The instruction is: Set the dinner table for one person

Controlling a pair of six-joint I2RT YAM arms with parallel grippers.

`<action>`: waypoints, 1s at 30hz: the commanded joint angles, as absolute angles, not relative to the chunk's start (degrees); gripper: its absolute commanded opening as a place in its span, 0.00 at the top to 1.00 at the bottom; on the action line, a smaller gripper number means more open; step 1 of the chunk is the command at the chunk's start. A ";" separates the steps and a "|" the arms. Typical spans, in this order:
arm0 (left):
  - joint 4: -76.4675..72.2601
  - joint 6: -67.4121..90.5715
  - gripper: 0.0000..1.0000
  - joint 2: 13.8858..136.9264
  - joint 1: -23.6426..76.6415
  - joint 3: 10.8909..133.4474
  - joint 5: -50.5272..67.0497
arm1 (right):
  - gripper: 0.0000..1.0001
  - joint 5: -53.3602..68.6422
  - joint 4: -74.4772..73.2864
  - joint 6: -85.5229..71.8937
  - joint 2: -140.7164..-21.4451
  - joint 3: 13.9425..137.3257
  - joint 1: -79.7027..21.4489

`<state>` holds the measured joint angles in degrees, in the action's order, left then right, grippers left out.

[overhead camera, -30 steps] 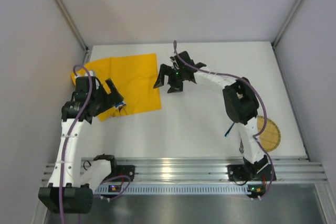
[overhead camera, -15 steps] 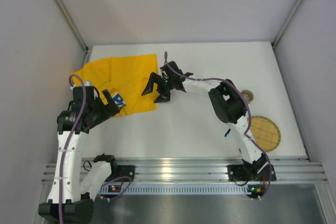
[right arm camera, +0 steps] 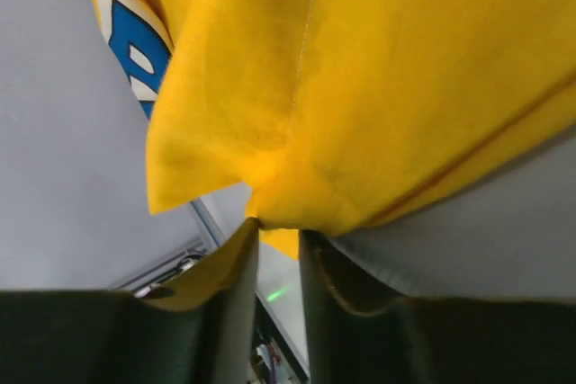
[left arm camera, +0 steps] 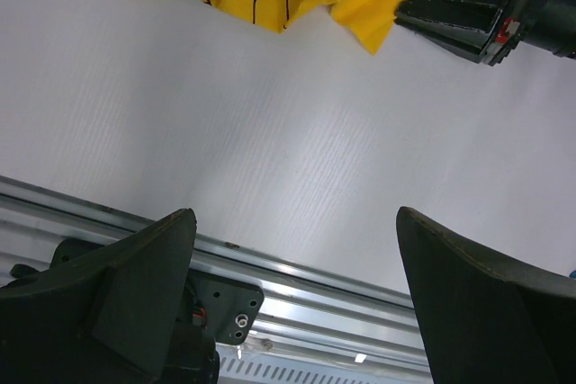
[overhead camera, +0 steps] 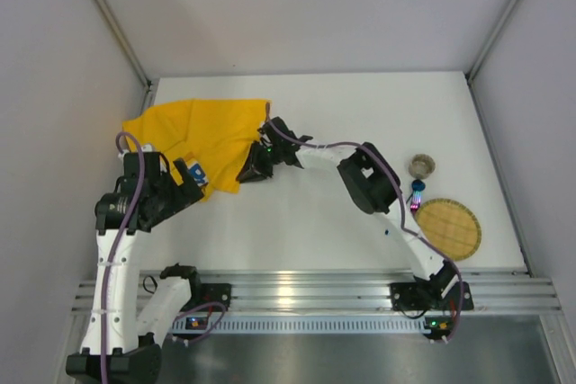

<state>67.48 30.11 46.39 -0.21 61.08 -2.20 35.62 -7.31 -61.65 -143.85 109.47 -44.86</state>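
Barely begun — the right claw (right arm camera: 279, 231), nearly closed, pinches a corner of the yellow cloth (overhead camera: 202, 128) rumpled at 10 o'clock on the view-filling white desk (overhead camera: 360, 114), the left claw (left arm camera: 295, 222) gapes empty, and the woven mat (overhead camera: 447, 228) and seemingly a bowl (overhead camera: 422, 165) sit unplaced at 3 o'clock.

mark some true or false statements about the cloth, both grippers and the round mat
1. The right gripper pinches the yellow cloth. True.
2. The left gripper holds the cloth too. False: it is open and empty, over the bare dinner table.
3. The round woven mat lies on the cloth. False: it lies on the table's right side, apart from it.
4. The small bowl stands farther from the arm bases than the mat. True.
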 commanded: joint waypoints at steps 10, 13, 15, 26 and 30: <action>61.44 30.15 0.02 50.79 -0.18 60.65 1.93 | 1.00 30.51 -6.24 -55.82 -131.59 96.00 -39.21; 59.60 29.97 0.02 52.20 -0.26 60.56 2.37 | 1.00 27.08 -6.94 -54.24 -125.79 89.86 -35.61; 58.72 29.53 0.02 52.91 -0.18 60.29 1.76 | 1.00 24.71 -8.34 -53.01 -121.41 87.11 -32.45; 46.59 28.56 0.02 66.87 -0.18 54.85 5.17 | 1.00 20.83 -20.03 -40.88 -104.18 75.25 -18.21; 39.39 29.53 0.02 76.87 1.48 51.69 13.78 | 1.00 19.60 -21.35 -37.89 -98.89 68.75 -16.61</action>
<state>47.46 29.41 71.75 -0.01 53.32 6.55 20.80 -18.17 -42.35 -103.96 71.85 -16.91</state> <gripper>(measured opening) 0.983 0.009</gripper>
